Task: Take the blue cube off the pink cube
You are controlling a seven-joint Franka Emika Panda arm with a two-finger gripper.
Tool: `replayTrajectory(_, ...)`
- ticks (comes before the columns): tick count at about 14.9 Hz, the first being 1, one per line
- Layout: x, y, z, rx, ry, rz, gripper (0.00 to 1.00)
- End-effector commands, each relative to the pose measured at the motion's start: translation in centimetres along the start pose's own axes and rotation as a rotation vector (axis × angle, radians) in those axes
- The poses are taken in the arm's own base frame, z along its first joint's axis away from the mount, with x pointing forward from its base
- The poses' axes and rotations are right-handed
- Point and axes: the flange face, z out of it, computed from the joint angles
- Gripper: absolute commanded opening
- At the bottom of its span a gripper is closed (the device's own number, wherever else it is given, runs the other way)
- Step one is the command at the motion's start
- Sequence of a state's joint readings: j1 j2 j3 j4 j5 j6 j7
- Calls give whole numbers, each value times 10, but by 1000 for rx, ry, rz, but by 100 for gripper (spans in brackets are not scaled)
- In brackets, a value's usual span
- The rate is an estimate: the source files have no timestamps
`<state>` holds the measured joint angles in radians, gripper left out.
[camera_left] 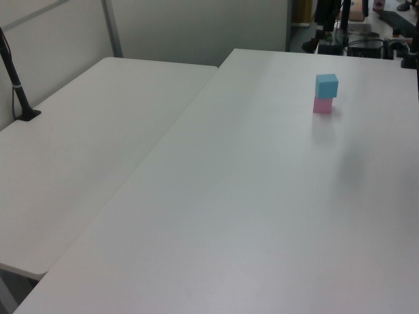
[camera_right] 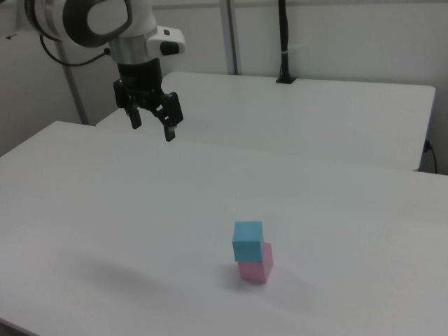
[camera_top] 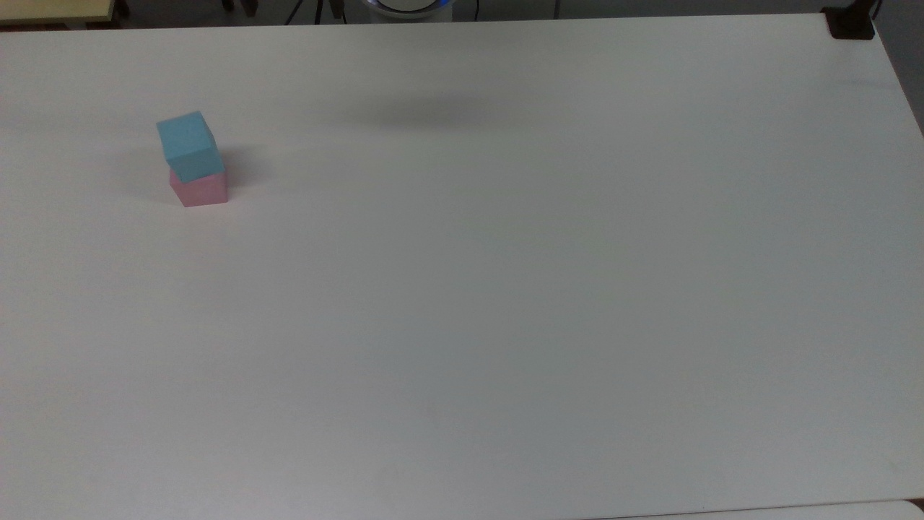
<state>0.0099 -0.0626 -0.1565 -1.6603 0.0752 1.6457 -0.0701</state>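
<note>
Blue cube (camera_right: pixel 248 240): stacked on the pink cube (camera_right: pixel 256 267), slightly offset.
Gripper (camera_right: pixel 150 129): fingers parted, nothing held, raised well apart from the pink cube.

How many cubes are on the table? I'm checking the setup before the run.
2. The blue cube sits on top of the pink cube, stacked on the white table. Nothing there could hide another.

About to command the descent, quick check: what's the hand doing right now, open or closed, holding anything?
Hand: open, holding nothing, up in the air away from the blue cube, which sits on the pink cube.
</note>
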Motion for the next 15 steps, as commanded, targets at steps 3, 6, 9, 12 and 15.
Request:
replayTrajectory(3,-1,-16,8,18,-2,-15,100)
replayTrajectory(6,-1,-14,7,18,-3,-12,100)
replayTrajectory(9,0,-14,7,18,2,-2,100)
replayTrajectory(12,0,-14,8,18,-5,-1,100)
replayTrajectory(15,-1,-15,10,17,-9,-20,100)
